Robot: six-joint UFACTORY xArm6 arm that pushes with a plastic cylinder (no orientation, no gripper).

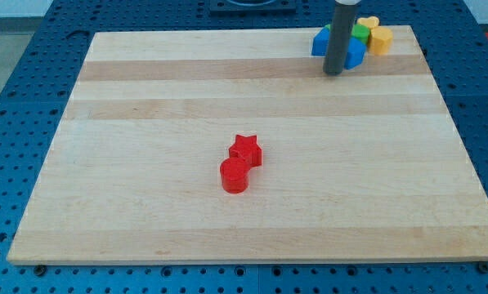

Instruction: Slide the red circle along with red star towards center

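A red circle block [235,175] and a red star block [247,150] sit touching near the middle of the wooden board [145,204], the star just above and right of the circle. My tip [333,72] rests on the board near the view's top right, far from both red blocks, just in front of a cluster of other blocks.
At the view's top right corner sit clustered blocks: a blue block [320,41] left of the rod and another blue one [355,54] right of it, a green block [360,33], and yellow blocks [380,38]. A blue pegboard [31,98] surrounds the board.
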